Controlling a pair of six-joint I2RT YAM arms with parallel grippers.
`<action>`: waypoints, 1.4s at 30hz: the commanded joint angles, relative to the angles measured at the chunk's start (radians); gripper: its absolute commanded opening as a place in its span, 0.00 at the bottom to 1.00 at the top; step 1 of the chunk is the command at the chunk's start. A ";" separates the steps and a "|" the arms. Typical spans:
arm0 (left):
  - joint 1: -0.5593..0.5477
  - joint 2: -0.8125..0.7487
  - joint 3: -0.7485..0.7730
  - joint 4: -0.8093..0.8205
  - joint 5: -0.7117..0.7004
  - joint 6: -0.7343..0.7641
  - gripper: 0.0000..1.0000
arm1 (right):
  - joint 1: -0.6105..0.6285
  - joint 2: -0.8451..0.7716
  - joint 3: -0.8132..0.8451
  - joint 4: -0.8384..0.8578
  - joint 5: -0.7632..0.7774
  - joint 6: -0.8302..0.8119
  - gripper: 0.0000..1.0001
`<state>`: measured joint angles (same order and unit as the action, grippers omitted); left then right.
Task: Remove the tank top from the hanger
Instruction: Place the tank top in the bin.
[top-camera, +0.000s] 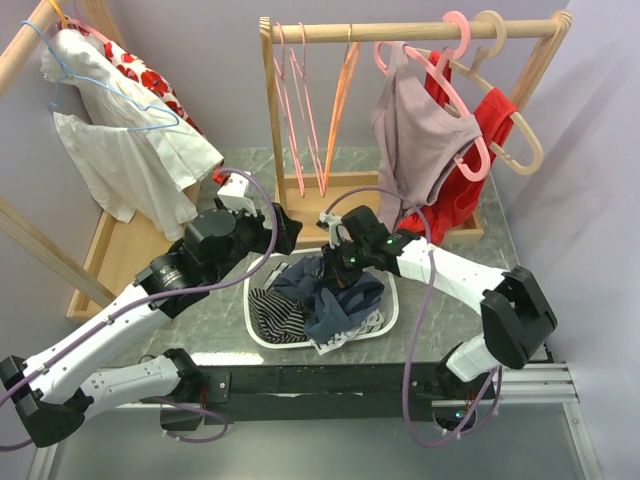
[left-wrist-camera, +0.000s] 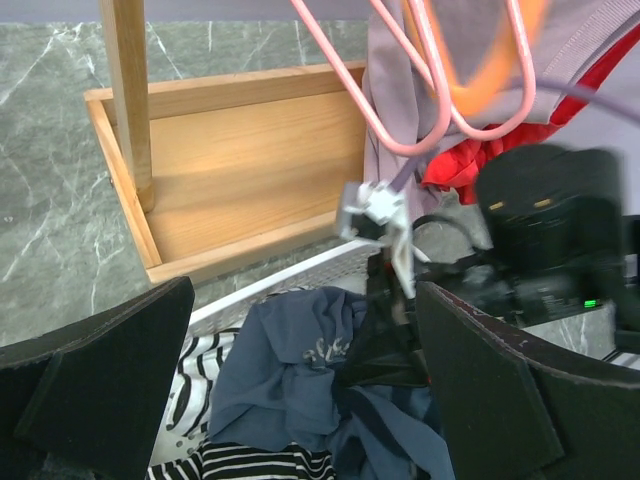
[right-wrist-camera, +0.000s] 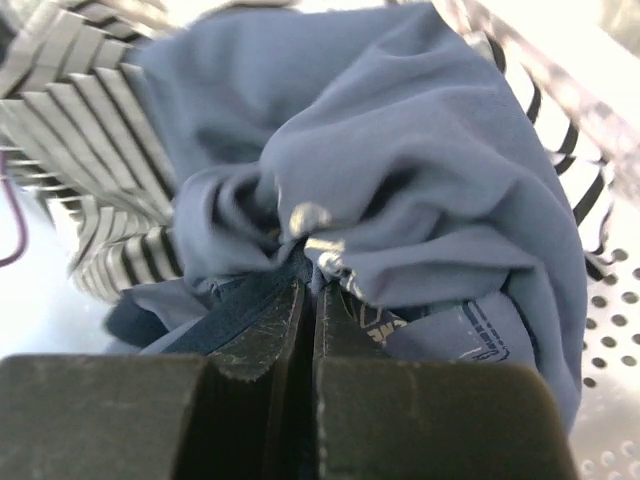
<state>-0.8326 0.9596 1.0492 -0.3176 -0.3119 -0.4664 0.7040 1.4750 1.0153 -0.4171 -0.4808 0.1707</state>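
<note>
Left gripper (top-camera: 283, 233) released, jaws wide, hovering at the rear-left rim of the white basket (top-camera: 250, 310). Basket holds striped cloth (top-camera: 278, 312) and a blue garment (top-camera: 335, 300). Right gripper (right-wrist-camera: 305, 288) clenched, tips buried in the blue garment; cannot tell if cloth is pinched. Mauve tank top (top-camera: 412, 140) hangs on pink hanger (top-camera: 455, 95) at the rack's right end.

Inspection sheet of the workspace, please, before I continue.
Surface: grey marble table.
Job's things: mauve tank top on its pink hanger on the wooden rack.
Clutter: white basket holding a blue garment and striped garment; red garment behind the tank top.
Grippers: left gripper open near the basket; right gripper shut, tips at the blue garment.
Cables: purple cable looping at near right.
Surroundings: white floral garment on a second rack, left.
</note>
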 joint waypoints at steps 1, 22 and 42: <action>0.004 -0.004 0.006 0.040 -0.001 0.009 0.99 | 0.023 0.070 -0.057 0.041 0.028 0.027 0.00; 0.006 -0.068 0.005 0.037 -0.046 0.014 0.99 | 0.068 -0.238 -0.001 -0.043 0.403 0.144 0.69; 0.004 0.019 -0.015 0.092 0.178 0.097 0.99 | -0.193 -0.395 -0.015 -0.170 0.629 0.225 0.72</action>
<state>-0.8299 0.9550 1.0405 -0.2852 -0.2314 -0.4114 0.5346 1.0821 1.0058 -0.5484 0.0277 0.3702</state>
